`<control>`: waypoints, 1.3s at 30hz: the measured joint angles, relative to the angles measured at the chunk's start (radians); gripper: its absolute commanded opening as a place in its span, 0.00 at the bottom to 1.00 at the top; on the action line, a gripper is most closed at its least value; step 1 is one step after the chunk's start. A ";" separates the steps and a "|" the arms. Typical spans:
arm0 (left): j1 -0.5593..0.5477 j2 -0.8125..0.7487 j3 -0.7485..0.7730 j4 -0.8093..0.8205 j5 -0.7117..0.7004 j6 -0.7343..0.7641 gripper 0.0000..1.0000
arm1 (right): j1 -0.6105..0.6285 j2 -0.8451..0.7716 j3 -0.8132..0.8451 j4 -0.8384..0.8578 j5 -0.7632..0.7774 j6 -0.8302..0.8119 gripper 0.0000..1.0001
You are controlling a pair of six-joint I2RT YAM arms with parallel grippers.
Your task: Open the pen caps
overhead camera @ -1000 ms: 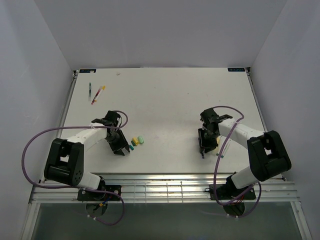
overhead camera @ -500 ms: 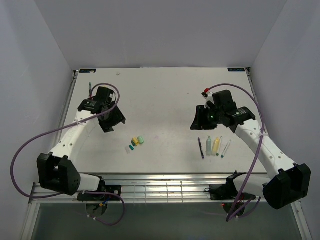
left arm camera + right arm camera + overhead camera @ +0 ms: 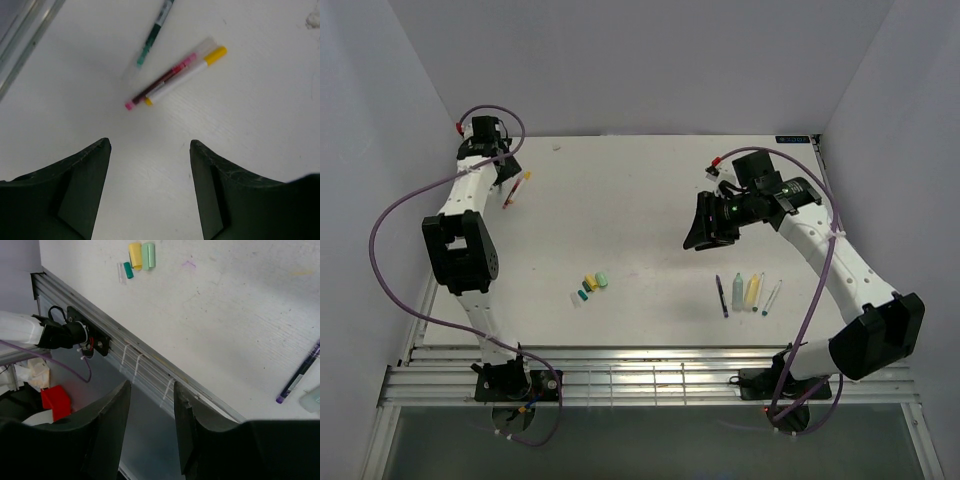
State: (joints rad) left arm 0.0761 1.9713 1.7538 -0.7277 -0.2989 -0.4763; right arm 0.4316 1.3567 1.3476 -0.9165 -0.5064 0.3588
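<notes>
The left pincer (image 3: 150,144) hangs wide and empty over three pens (image 3: 172,80), seemingly capped, at the desk's (image 3: 650,200) far left corner. It should settle square across one barrel only. That arm stretches far out. The right pincer (image 3: 151,386), half open and empty, hovers mid-desk; loose caps (image 3: 592,285) lie nearer the front.

I look down on a white table (image 3: 650,190) boxed in by three plain pale walls: back wall (image 3: 620,60), left wall (image 3: 370,140) and right wall (image 3: 910,110). The light is even and the shadows are soft. A slotted metal rail (image 3: 650,375) runs along the near edge, and a dull grey surface (image 3: 660,440) lies below it.
</notes>
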 measured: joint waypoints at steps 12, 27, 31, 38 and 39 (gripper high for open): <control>0.064 0.254 0.176 0.365 0.061 0.232 0.65 | 0.000 0.238 0.155 -0.082 -0.077 -0.024 0.46; 0.161 0.473 0.224 0.553 0.231 0.249 0.55 | -0.049 0.400 0.316 -0.141 -0.105 -0.092 0.45; 0.163 0.499 0.245 0.575 0.257 0.247 0.54 | -0.066 0.423 0.327 -0.143 -0.110 -0.102 0.44; 0.161 0.524 0.255 0.570 0.306 0.236 0.48 | -0.079 0.439 0.327 -0.156 -0.121 -0.105 0.43; 0.160 0.528 0.257 0.568 0.308 0.236 0.46 | -0.080 0.439 0.327 -0.156 -0.122 -0.105 0.43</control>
State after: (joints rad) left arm 0.2359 2.4989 2.0106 -0.1593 0.0093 -0.2405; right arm 0.3511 1.7962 1.6741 -1.0725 -0.6289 0.2535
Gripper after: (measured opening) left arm 0.491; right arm 0.437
